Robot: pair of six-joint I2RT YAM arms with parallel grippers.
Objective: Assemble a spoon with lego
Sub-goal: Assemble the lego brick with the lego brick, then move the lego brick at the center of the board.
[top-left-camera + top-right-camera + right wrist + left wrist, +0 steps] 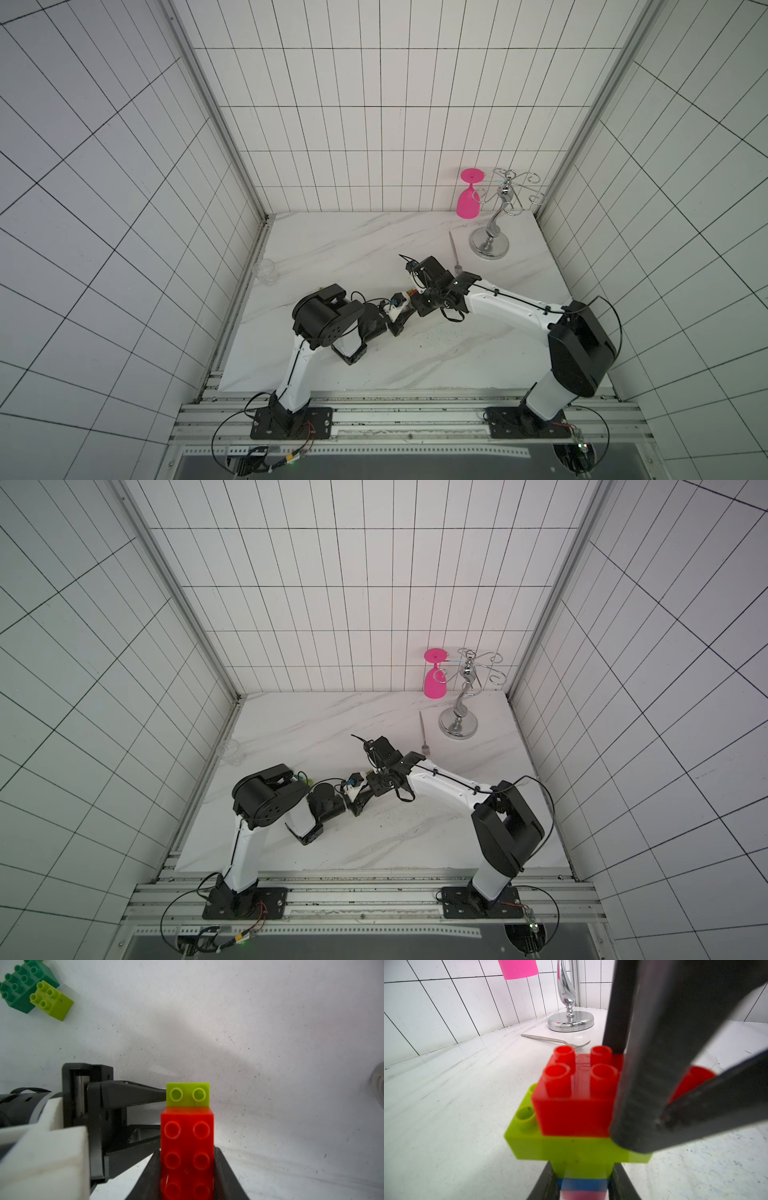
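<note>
here we go over the white marble desk (pixel 353 249), both arms meeting above its middle, a touch nearer the front edge. the left fingers (pixel 548 1184) are pinched narrow on the stem of the spoon (pixel 571 1147), gripping the lime column just above the blue and pink handle bricks. so the spoon looks held up off the desk rather than lying on it. the right fingers (pixel 223 1172) come in from the opposite side, closed on the long sides of the red brick (pixel 187 1147). that brick sits on the wide lime bar of the head, offset so a row of lime studs shows past its end. in the left wrist view the seam between red and lime looks flush, so i'd call this the seating step: red pressed home, head only part built. toward the left edge of the desk, about halfway along it, two pieces wait: a dark-green brick (pixel 22 982) and, touching it, a loose lime brick (pixel 52 1000). next move, as i read it: the right fingers open straight and clean so the red isn't dragged off, while the left grip stays firm on the stem. then comes a reach past the left arm for the dark green, which is a tight path.
</note>
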